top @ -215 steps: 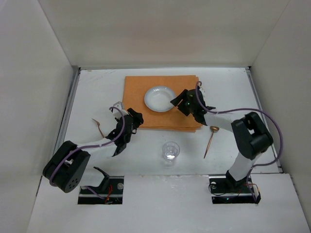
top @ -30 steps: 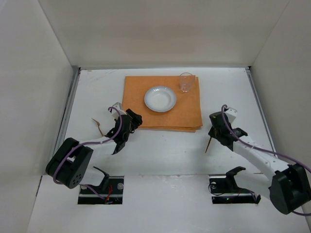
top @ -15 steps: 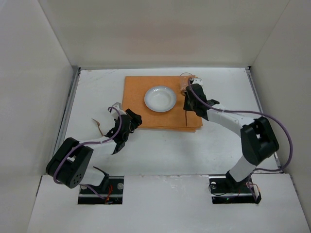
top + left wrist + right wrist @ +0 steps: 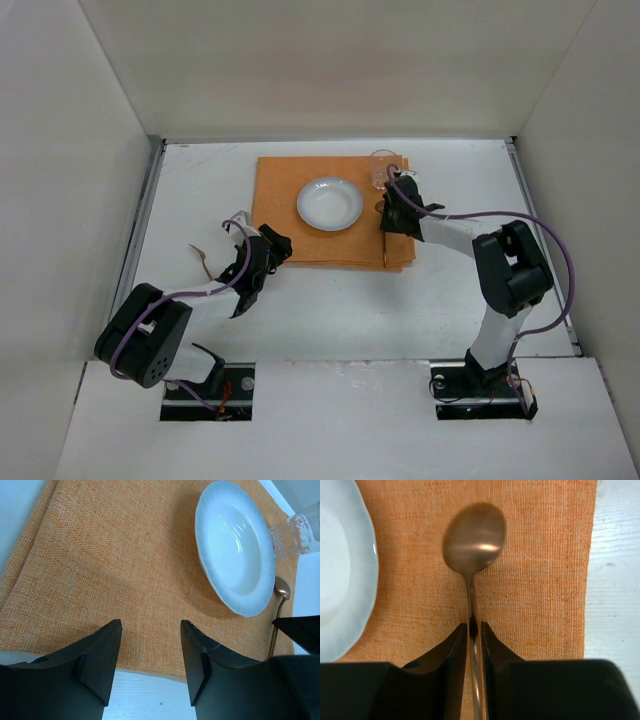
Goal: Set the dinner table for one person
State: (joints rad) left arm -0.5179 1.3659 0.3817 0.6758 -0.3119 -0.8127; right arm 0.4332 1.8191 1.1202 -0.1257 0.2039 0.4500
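Observation:
On the white dinner table (image 4: pixel 330 320) lies an orange cloth (image 4: pixel 285 215) with a white plate (image 4: pixel 330 203) (image 4: pixel 232 545) at its middle. A clear glass (image 4: pixel 382 170) (image 4: pixel 300 530) stands at the cloth's far right corner. A metal spoon (image 4: pixel 474 542) (image 4: pixel 385 245) lies flat on the cloth right of the plate, bowl pointing away. My right gripper (image 4: pixel 474 625) (image 4: pixel 390 215) straddles its handle, jaws a crack apart, slim gaps either side. My left gripper (image 4: pixel 151 625) (image 4: pixel 272 245) hovers open and empty over the cloth's near left edge.
A brownish fork (image 4: pixel 203 260) lies on the table left of my left arm. White walls enclose the table on three sides. The plate's rim (image 4: pixel 367 565) sits close to the left of the spoon.
My right arm carried the spoon from the table's right side onto the cloth beside the plate. Its jaws have just eased apart around the handle. The left arm has not moved.

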